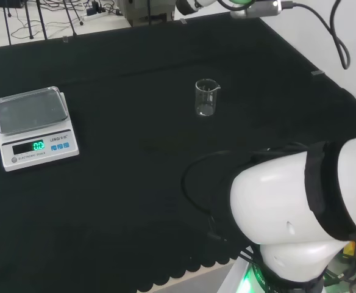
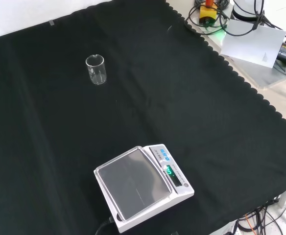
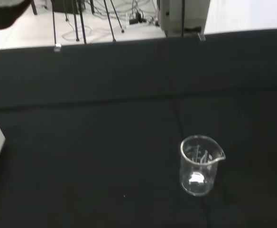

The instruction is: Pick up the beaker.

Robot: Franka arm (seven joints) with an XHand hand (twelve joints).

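Observation:
A small clear glass beaker [image 1: 206, 97] with a pouring lip stands upright on the black cloth, and it looks empty. In the front view the beaker [image 2: 96, 69] is toward the far left of the cloth. The wrist view looks down on the beaker [image 3: 198, 166] from some way off, with bare cloth all round it. A blurred dark part of the hand [image 3: 3, 10] sits at the corner of that picture, well clear of the beaker; how the hand is held cannot be made out.
A white digital scale [image 1: 35, 125] with a steel pan stands at the left of the head view and near the front edge in the front view [image 2: 143, 186]. The arm's white link [image 1: 306, 207] bulks at the lower right. Cables lie beyond the cloth's scalloped edge [image 2: 231, 68].

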